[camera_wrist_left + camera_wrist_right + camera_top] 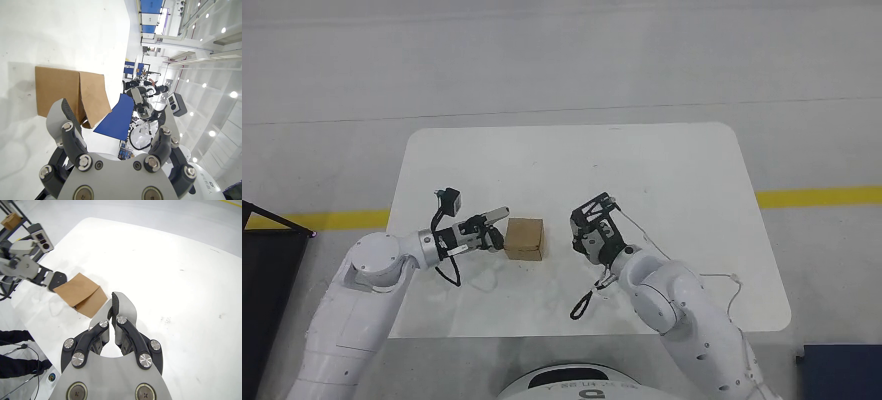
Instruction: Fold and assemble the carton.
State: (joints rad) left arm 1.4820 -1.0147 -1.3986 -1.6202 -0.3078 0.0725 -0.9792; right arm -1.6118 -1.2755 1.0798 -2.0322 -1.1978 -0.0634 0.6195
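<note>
A small brown carton [524,238] sits on the white table [662,170], folded into a box shape, with one end flap loose [88,123]. My left gripper [494,228] is open right at the carton's left side. One ribbed finger [66,111] lies close against the cardboard [62,89] and the other finger [166,121] is well clear of it. Seen from the right wrist, the left gripper [56,280] touches the far side of the carton [81,291]. My right gripper [113,302] is shut with nothing in it, just right of the carton [589,220].
A black cable [585,300] hangs from the right arm near the table's front edge. A dark rack [262,235] stands off the table's left side. Bare tabletop [572,160] spreads behind and to the right of the carton.
</note>
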